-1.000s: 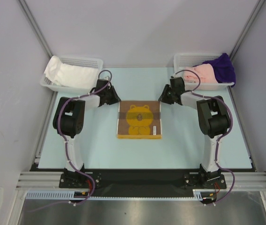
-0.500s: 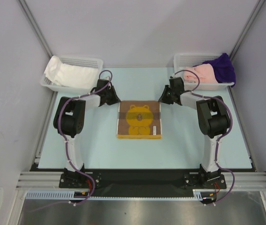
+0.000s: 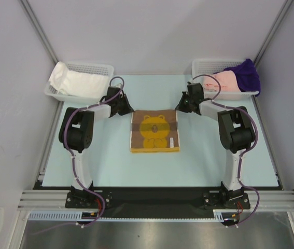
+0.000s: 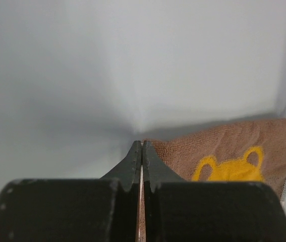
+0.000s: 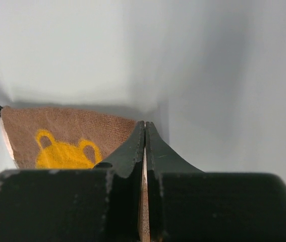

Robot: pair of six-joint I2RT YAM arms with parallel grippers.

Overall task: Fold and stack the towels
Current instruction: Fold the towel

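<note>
The left arm (image 3: pixel 99 110) had its jaws clamped together on the far left corner of the brown towel (image 3: pixel 155 130), which lay flat in the middle of the tabletop (image 3: pixel 105 155). The right arm (image 3: pixel 211 109) had its jaws clamped on the far right corner. The cloth looked soft, light and limp, so the corners seemed the best hold.

Left arm (image 3: pixel 76 129) and right arm (image 3: pixel 236 129): mirrored pose, elbows raised, forearms angled forward and inward, wrists low to the surface

Left gripper (image 4: pixel 141 144): jaws pressed together, tips pinching the far-left corner of the brown towel (image 4: pixel 233 151)

Right gripper (image 5: pixel 145 124): jaws pressed together, tips pinching the far-right corner of the same towel
</note>
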